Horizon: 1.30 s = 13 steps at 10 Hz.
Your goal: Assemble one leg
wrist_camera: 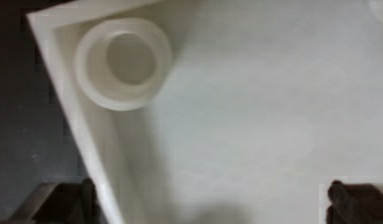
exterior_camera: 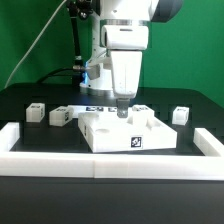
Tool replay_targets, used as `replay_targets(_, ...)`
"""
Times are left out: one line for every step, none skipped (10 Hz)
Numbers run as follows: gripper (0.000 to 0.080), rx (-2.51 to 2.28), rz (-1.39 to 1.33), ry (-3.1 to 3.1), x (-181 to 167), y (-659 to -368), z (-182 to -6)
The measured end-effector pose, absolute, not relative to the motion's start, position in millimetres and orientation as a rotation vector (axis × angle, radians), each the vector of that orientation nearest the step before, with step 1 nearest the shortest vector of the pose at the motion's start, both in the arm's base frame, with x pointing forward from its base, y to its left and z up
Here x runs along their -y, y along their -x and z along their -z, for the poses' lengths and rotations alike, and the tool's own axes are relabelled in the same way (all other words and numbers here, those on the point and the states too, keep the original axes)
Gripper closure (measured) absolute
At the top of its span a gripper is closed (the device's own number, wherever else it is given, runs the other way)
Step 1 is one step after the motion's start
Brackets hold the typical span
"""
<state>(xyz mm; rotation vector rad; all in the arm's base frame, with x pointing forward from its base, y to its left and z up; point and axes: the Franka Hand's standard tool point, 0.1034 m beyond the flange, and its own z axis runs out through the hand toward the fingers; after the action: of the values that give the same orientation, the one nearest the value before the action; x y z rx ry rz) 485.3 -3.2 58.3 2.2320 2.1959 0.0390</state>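
1. Leg (exterior_camera: 60, 117) sits just beside the white slab (exterior_camera: 112, 136), on the exterior view's left.
2. Gripper (exterior_camera: 122, 110) low over the slab's middle; fingers (wrist_camera: 63, 200) spread apart, holding nothing.
3. Round hole (wrist_camera: 126, 65) near the slab's corner.

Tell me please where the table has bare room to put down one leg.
On the exterior view's left, bare table lies between a leg, the slab and the front wall; on its right, between the slab and another leg. Crowded: under the pincer, around the marker board.
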Motion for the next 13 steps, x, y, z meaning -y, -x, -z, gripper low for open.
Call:
replay_targets(0.015, -2.202, -0.033, -2.228, 3.0, -471.3, -59.5)
replay_targets(0.015, -2.212, -0.017, -2.228, 3.2, -453.6, -58.9)
replay_targets(0.015, -2.225, 0.005, -2.234, 5.1, -434.7, -55.7)
replay_targets(0.015, -2.23, 0.025, -2.247, 6.1, -423.9, -51.7)
replay_targets(0.015, -2.227, 0.024, -2.248, 6.2, -425.9, -51.9)
replay_targets(0.015, -2.227, 0.024, -2.249, 6.3, -425.8, -51.7)
replay_targets(0.015, -2.227, 0.025, -2.249, 6.4, -425.5, -51.3)
replay_targets(0.015, -2.24, 0.027, -2.24, 7.1, -424.7, -49.7)
replay_targets(0.015, -2.319, 0.028, -2.174, 12.3, -420.6, -41.3)
replay_targets(0.015, -2.362, 0.023, -2.135, 16.5, -413.8, -33.8)
replay_targets(0.015, -2.408, 0.018, -2.088, 20.7, -404.5, -28.1)
replay_targets(0.015, -2.429, 0.027, -2.082, 25.5, -398.5, -23.2)
replay_targets(0.015, -2.461, 0.031, -2.06, 32.0, -394.0, -18.3)
